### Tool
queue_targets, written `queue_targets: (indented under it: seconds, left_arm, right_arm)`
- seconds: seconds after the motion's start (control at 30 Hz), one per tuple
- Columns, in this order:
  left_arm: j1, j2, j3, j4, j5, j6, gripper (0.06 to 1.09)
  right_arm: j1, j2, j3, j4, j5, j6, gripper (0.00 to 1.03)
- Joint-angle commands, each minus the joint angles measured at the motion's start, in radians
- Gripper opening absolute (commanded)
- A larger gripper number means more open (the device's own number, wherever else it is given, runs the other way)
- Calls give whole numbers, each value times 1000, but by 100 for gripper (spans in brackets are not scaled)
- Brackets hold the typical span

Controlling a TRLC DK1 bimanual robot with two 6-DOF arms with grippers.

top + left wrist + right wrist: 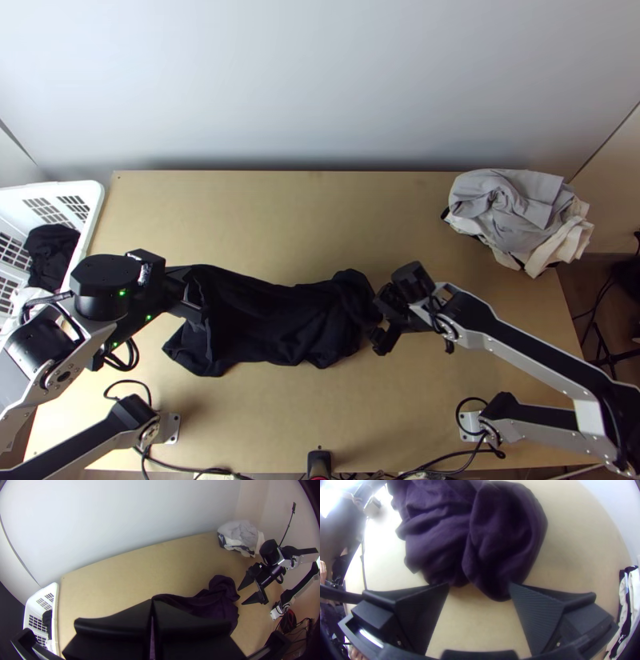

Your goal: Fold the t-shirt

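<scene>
Best to take the t-shirt (272, 324), bunched on the worktop (320, 216) and pinched at left by the left gripper (152, 601), by its right end (likely light, floppy) with the spread right gripper (479, 585).

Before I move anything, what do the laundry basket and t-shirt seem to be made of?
The laundry basket looks like smooth white plastic, from its rounded rim and slotted wall. The t-shirt seems soft matte fabric, perhaps cotton, judging by its folds.

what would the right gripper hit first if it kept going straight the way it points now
Probably the bunched end of the dark shirt, just ahead of the open right gripper, though its height is hard to judge.
</scene>
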Motion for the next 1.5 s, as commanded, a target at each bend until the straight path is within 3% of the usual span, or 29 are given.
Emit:
queue_targets:
  seconds: [0.0,0.13,0.23,0.33,0.53,0.93,1.13,1.47]
  left_arm:
    - [7,7,8,-8,-1,2,9]
    - [9,5,13,-8,-1,2,9]
    - [12,5,25,-10,-1,5,9]
    - [41,10,53,-10,-1,23,9]
    - [133,36,148,-3,-1,68,9]
    - [340,109,427,53,-1,95,9]
    - [397,128,542,112,-9,140,9]
    - [414,108,602,319,-74,316,9]
  right_arm:
    - [-1,122,5,62,6,-18,59]
    - [-35,156,5,76,8,-22,23]
    - [-62,131,19,78,8,-28,3]
    - [-131,77,85,48,8,-30,3]
    - [-254,10,381,-169,6,-44,3]
    - [-279,-22,922,-453,8,7,3]
    - [-292,-36,1100,-502,54,21,3]
    - [-285,-61,1284,-536,170,4,3]
